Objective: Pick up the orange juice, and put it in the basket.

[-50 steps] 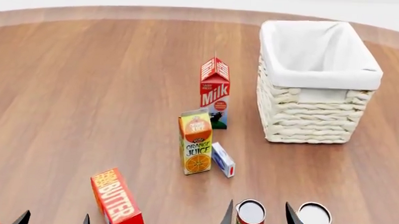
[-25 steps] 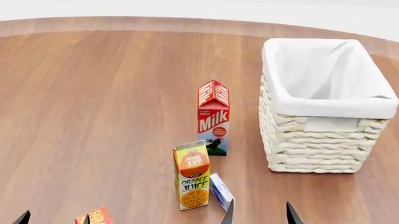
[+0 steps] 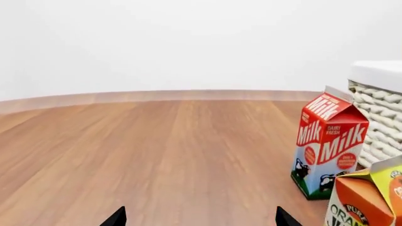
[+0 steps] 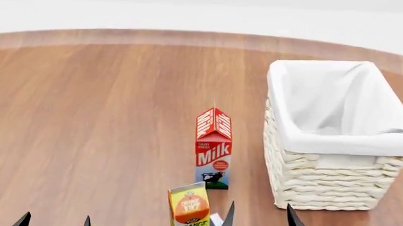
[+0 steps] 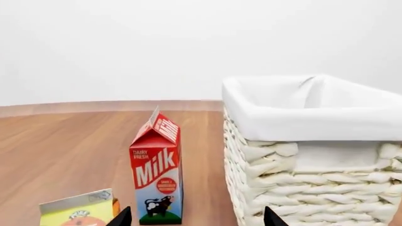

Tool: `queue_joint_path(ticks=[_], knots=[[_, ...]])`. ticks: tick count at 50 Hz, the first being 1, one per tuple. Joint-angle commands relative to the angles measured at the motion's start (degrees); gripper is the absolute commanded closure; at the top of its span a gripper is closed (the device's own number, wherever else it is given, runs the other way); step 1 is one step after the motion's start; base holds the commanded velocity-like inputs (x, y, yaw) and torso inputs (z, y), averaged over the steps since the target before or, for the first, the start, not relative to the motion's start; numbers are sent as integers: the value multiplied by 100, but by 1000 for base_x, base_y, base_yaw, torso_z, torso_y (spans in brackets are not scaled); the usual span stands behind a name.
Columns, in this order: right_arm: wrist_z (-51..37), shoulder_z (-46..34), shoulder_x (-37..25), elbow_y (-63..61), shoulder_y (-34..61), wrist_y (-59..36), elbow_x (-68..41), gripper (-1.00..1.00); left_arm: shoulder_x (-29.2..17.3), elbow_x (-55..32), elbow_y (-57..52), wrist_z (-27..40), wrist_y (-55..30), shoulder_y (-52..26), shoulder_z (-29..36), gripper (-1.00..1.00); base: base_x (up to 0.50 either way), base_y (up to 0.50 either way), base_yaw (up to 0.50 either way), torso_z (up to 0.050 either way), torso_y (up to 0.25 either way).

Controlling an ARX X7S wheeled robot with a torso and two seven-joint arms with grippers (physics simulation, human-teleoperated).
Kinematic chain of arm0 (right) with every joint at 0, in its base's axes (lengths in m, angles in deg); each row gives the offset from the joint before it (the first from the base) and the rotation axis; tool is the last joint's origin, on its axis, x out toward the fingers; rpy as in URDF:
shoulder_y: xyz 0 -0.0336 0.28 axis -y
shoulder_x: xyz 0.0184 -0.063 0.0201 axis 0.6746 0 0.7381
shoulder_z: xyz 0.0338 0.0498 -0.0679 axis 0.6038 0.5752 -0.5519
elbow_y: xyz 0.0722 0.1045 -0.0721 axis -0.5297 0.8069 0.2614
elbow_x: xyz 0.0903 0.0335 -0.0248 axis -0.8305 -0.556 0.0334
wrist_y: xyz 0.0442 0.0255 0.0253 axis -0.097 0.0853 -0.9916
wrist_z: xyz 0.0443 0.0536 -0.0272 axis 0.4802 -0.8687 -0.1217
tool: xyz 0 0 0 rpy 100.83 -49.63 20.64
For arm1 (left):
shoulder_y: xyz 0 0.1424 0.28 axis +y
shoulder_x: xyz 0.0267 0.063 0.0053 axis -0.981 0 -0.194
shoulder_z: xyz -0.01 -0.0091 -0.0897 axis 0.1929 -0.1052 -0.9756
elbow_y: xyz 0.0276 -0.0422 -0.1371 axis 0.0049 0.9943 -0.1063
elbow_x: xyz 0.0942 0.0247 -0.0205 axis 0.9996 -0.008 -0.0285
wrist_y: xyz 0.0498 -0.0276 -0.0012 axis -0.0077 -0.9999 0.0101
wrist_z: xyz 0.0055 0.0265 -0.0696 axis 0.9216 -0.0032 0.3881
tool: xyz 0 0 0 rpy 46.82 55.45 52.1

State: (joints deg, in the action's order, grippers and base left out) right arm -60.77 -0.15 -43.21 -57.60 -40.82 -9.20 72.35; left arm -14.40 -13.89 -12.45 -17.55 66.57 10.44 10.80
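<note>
Standing upright at the bench front: orange juice, just before the Milk carton. Hovering wide and empty: right claw, left claw. Risking a toppled Milk carton or juice short of the basket.

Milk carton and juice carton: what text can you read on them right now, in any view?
"Milk": red milk carton, on its faces and gable.
"DAIRY FRESH": milk carton, above the logo.
"ORANGE JUICE": orange juice, cut off in the head view.
"PURE": orange juice, partly visible.
Round red stickers on the milk carton: too small to read.
Basket: no text.
</note>
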Motion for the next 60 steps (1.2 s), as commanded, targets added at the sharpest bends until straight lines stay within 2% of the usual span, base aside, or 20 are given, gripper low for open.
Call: queue_joint_path(ticks=[1, 30, 38, 42, 44, 60], knots=[[-44, -52, -29, 3, -12, 58, -38, -100, -38, -38, 3, 45, 10, -7, 47, -100, 293, 0, 0, 0, 0], [-275, -187, -103, -48, -65, 147, 27, -100, -122, -123, 10, 143, 33, -23, 151, -100, 231, 0, 0, 0, 0], [-205, -408, -179, -696, -761, 292, -14, -100, -144, -144, 12, 168, 39, -28, 178, -100, 0, 0, 0, 0, 0], [-218, -441, -193, -723, -821, 321, -11, -100, -154, -154, 13, 181, 42, -30, 191, -100, 0, 0, 0, 0, 0], [-173, -504, -259, -997, -1186, 468, -39, -100, -159, -159, 14, 187, 44, -31, 197, -100, 0, 0, 0, 0, 0], [-299, -760, -526, -1658, -1767, 624, 149, -100, -199, -199, 18, 233, 56, -40, 247, -100, 0, 0, 0, 0, 0]])
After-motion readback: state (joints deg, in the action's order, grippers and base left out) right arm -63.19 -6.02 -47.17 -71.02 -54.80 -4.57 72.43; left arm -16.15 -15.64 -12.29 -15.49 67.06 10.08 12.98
